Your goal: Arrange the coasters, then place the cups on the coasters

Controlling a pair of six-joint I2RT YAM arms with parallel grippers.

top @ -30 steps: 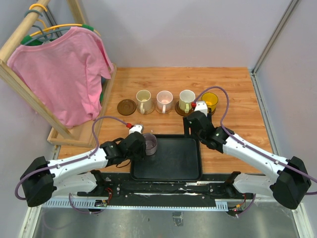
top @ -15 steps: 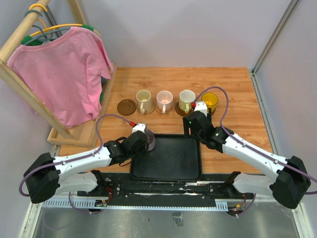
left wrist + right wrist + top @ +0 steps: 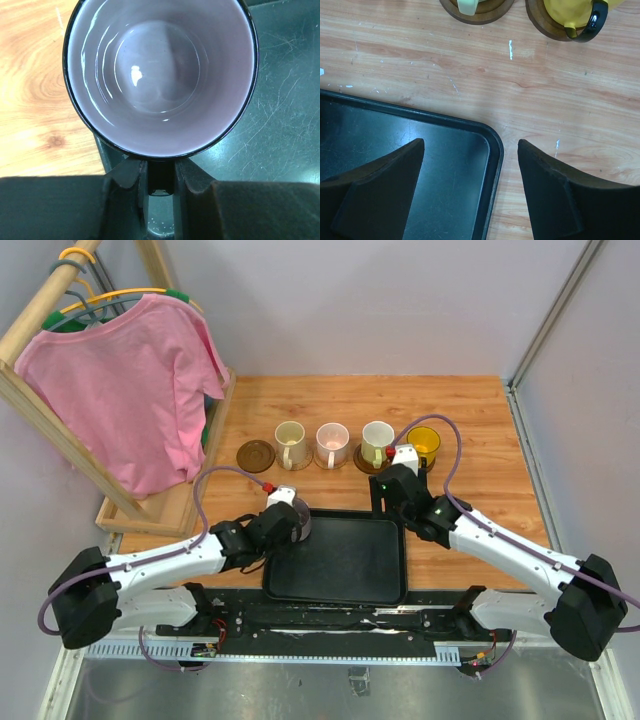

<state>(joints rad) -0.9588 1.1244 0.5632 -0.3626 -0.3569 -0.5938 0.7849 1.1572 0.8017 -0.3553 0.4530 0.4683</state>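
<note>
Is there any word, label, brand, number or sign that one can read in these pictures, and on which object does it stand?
None can be read: the purple cup, the black tray and the pink shirt show no print.
The free coaster is too small to tell any marking.

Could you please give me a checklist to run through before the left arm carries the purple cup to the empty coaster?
1. Left gripper shut on the handle of the purple cup: ok.
2. Empty coaster bare, left of the cream cup: ok.
3. Right gripper open, apart from the purple cup: ok.
4. Base of the purple cup clear of the tray rim: cannot tell.
</note>
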